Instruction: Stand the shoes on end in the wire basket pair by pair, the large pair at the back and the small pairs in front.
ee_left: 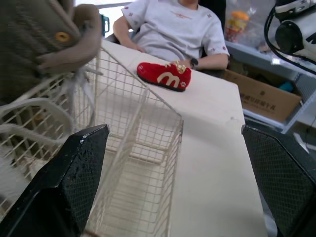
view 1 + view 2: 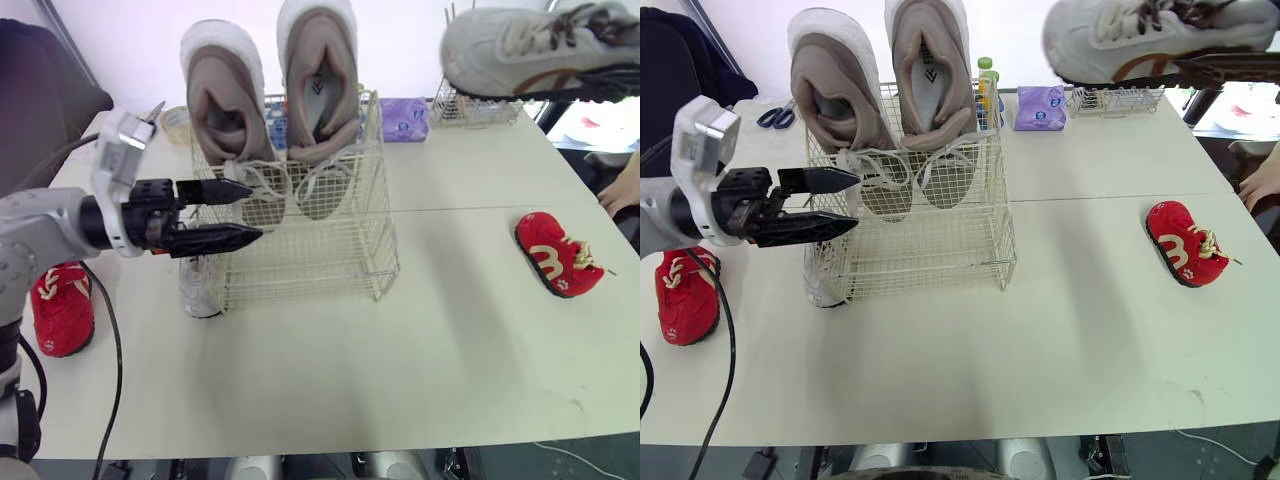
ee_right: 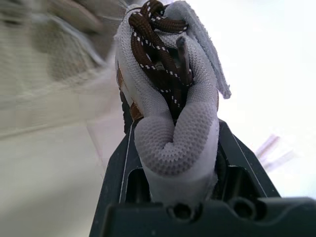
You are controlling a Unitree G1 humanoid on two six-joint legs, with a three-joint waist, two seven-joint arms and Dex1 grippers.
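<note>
- Shoes, left eye view: the large taupe pair (image 2: 318, 85) stands toe-down at the back of the wire basket (image 2: 330, 260), with its laces hanging over the wire.
- The left gripper (image 2: 255, 212) is level with the basket's left wall. Its two black fingers are parted wide with nothing between them. The tips are at the wire, but I cannot tell whether they touch it.
- A small white shoe (image 2: 200, 290) stands just beside the basket's left front corner, below those fingers.
- The left red shoe (image 2: 60, 305) lies at the left edge of the table (image 2: 420, 350). The right red shoe (image 2: 557, 255) lies well apart on the right, near a person's hand (image 2: 622, 190).
- Right eye view: a grey sneaker (image 2: 1140, 35) with brown laces is held aloft over the table's far right, roughly level and sole down.
- Left wrist view: the gap between the two fingers is wide. Past it are the basket's wire and a taupe shoe, and farther off the right red shoe, with a seated person (image 1: 173, 29) behind it.
- Right wrist view: the right gripper (image 3: 175, 148) is clamped on the sneaker's grey mesh end. Both fingers press its sides, and the brown laces are bunched above.
</note>
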